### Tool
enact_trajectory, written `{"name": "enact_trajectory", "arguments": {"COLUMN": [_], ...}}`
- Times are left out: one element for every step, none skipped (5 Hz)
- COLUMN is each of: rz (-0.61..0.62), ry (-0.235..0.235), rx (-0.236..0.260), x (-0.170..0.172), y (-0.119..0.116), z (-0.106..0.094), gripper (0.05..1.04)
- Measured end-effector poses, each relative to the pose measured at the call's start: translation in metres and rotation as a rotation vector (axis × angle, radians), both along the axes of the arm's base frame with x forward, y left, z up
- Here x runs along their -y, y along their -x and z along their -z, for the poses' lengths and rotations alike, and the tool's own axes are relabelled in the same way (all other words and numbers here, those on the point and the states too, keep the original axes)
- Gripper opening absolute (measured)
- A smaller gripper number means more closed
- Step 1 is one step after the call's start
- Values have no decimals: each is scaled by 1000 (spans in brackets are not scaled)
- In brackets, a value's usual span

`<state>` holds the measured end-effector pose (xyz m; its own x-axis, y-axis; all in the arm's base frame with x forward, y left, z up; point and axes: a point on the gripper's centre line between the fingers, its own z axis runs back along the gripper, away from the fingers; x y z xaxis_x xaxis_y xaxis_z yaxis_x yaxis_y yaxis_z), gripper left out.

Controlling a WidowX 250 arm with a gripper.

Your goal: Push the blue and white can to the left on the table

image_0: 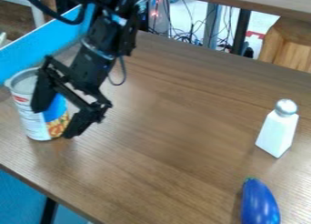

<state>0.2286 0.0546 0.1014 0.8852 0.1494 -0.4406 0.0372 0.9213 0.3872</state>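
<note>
Noted pincer (53, 123) at left of view, at end of black arm (100, 48), with fingers parted across the near right side of a can (30, 114). Found can standing upright on table (164, 127), near the blue panel (27, 52). Cannot confirm contact or any firm hold.

Judged to be at the stage of taking or releasing the can; cannot tell which from this view. Judged next to call for either squaring both fingers to the curved wall before closing, or backing off without tipping the can.

Observed white shaker with silver cap (278, 134) upright at right, well apart from pincer; blue-purple eggplant (260, 205) near the lower edge, cut off at its lower end. Partly hidden behind pincer: can's label and rim. Hard to make out: inside of can, and depth between fingers and wall.
</note>
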Motion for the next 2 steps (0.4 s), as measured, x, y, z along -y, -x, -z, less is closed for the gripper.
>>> {"name": "enact_trajectory", "arguments": {"rz": [4,5], "ry": [23,51], "rx": [-48,-25], "x": [-9,-16], "y": [2,-1], "z": [8,11], "gripper": [1001,1001]}}
